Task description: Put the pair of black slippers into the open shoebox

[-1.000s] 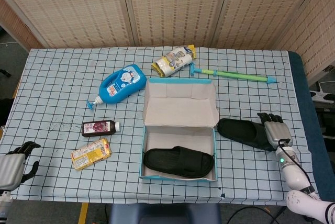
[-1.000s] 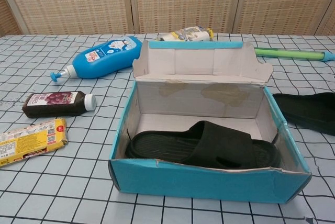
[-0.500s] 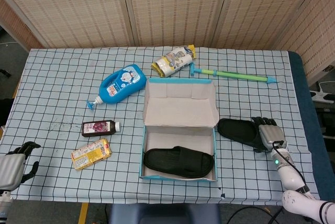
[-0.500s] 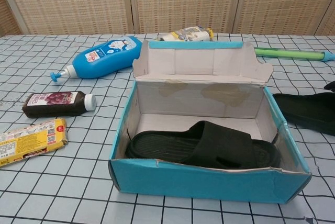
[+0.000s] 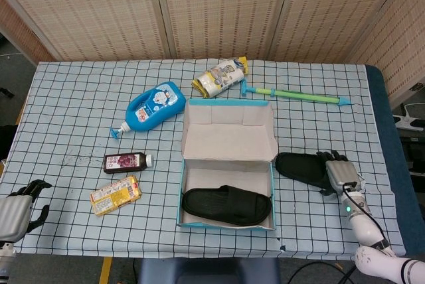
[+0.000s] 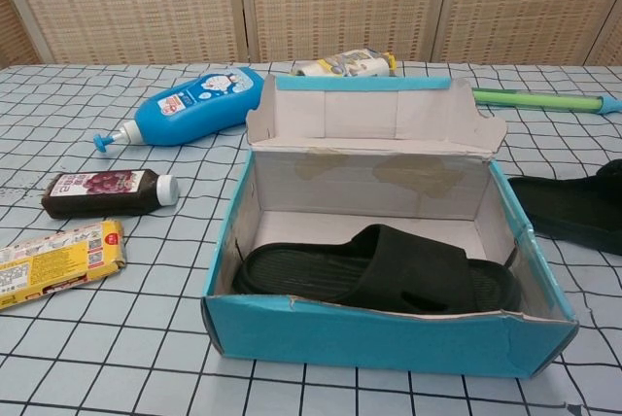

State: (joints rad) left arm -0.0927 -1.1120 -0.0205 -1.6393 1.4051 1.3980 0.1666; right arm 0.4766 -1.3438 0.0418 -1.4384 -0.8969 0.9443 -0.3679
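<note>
With one black slipper (image 5: 226, 205) already in the shoebox (image 5: 226, 164) at lower centre, we should settle our right hand (image 5: 339, 173), fingers draped on the second slipper (image 5: 300, 166) at centre right, grasp unconfirmed, before lifting it over the box wall.

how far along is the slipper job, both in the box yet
Halfway. One black slipper already lies inside the open shoebox. The second slipper is on the table right of the box, with the right hand at its far end; a grip isn't clear. Left: lift it in. The left hand sits idle.
</note>
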